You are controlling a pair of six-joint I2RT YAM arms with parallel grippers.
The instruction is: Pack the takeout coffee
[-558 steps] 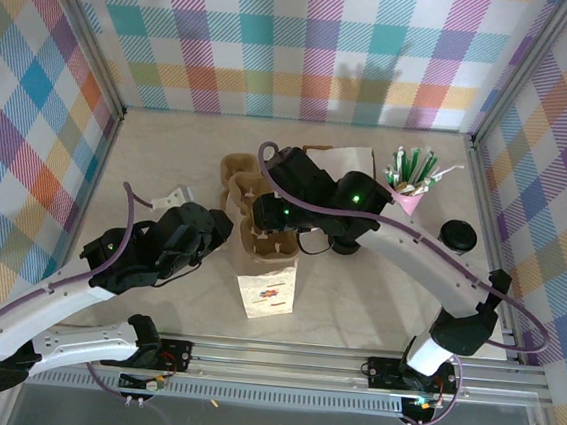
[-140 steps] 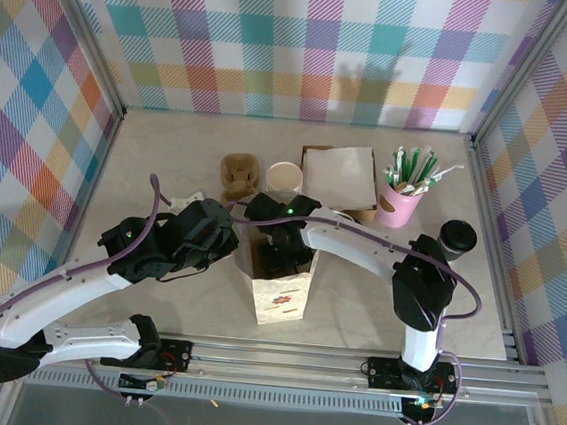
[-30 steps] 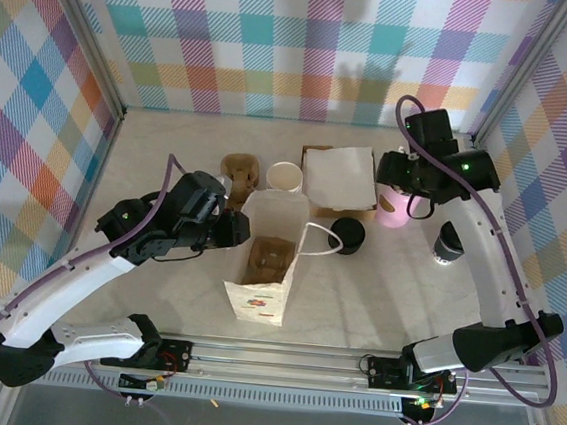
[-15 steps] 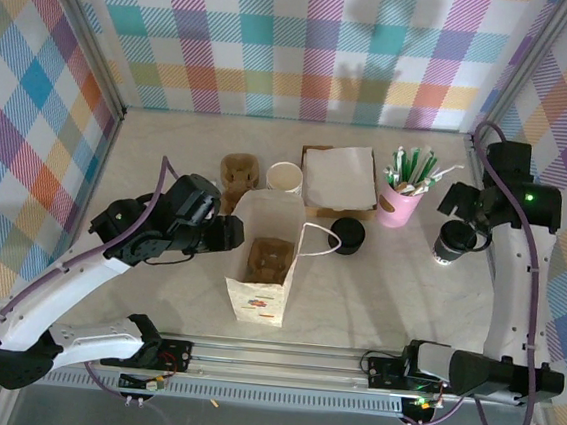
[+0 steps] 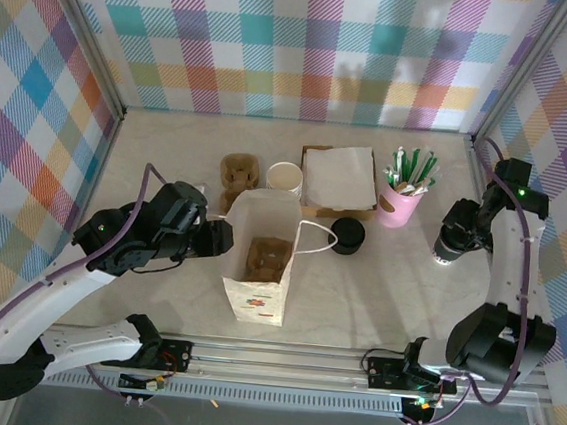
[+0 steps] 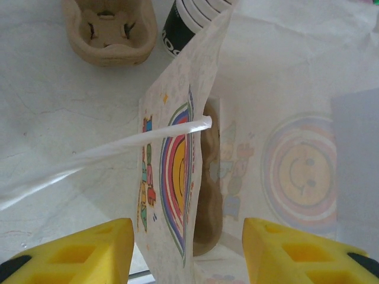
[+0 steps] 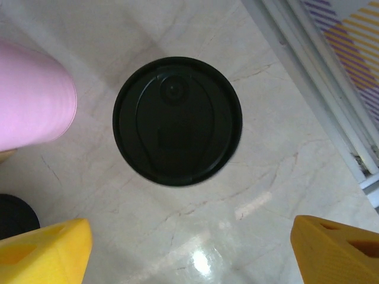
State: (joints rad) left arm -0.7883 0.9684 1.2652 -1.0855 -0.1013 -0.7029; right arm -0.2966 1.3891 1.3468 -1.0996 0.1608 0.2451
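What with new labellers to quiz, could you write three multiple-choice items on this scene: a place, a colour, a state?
1. Where does the lidded coffee cup stand? A in the paper bag; B on the table near the cup of straws; C in the cardboard tray.
2. What colour is the cup of straws? A blue; B pink; C black.
3. How is the right gripper? A shut on a bag handle; B shut on the coffee cup; C open above it.
Answers: B, bare tabletop surrounds it; B, its side shows pink; C, its fingers stand wide apart, clear of the lid.
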